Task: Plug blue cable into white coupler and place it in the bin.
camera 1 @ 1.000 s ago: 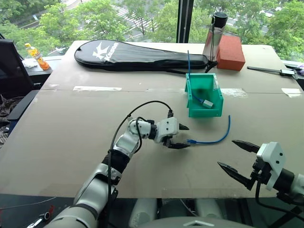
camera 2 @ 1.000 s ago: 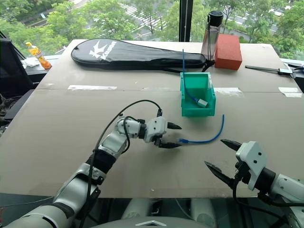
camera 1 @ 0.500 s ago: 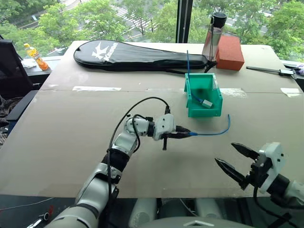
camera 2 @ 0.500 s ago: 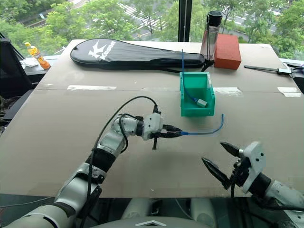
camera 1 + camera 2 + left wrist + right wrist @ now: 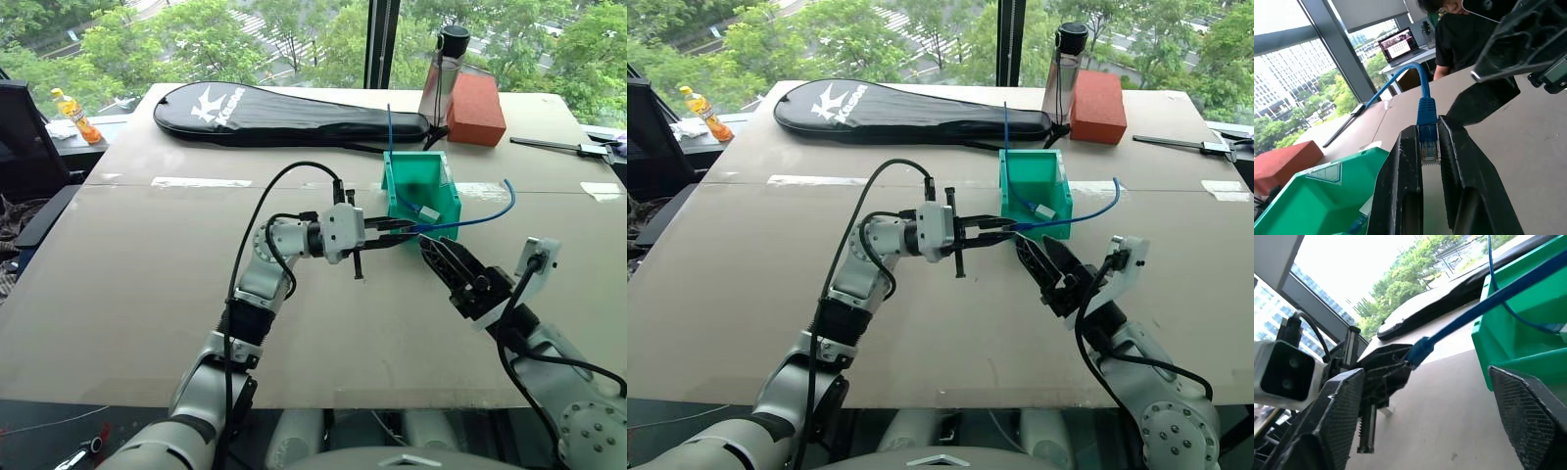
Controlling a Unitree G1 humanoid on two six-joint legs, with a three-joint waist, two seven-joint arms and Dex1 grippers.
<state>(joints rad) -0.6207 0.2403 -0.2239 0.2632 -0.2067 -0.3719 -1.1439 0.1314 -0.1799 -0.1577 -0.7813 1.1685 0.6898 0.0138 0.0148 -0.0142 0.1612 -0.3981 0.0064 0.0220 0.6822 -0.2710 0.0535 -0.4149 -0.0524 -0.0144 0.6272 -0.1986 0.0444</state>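
1. The left arm reaches out over the desk [image 5: 147,294] with its forearm bent across toward the robot's right, so the left claw [image 5: 404,231] points level and sideways, held in the air just in front of the bin [image 5: 443,221].
2. That claw is clenched on the blue cable [image 5: 470,220]: its two black fingers [image 5: 1400,186] pinch the clear plug at the cable's near end, seen close up in the left wrist view.
3. From the grip the cable runs off to the robot's right, lifted clear of the desk, and curls upward at its far end beside the bin.
4. The right arm comes up from the near edge of the desk, wrist turned so the right claw [image 5: 443,262] aims forward and to the left, toward the pinched plug.
5. Its fingers [image 5: 1334,416] stand spread apart with nothing between them, just below the cable.
6. The bin sits on the desk beyond both claws; inside lies another thin blue cord [image 5: 400,201] with a greyish block [image 5: 428,212] on its end.
7. I can pick out the white coupler: it is that block in the bin.
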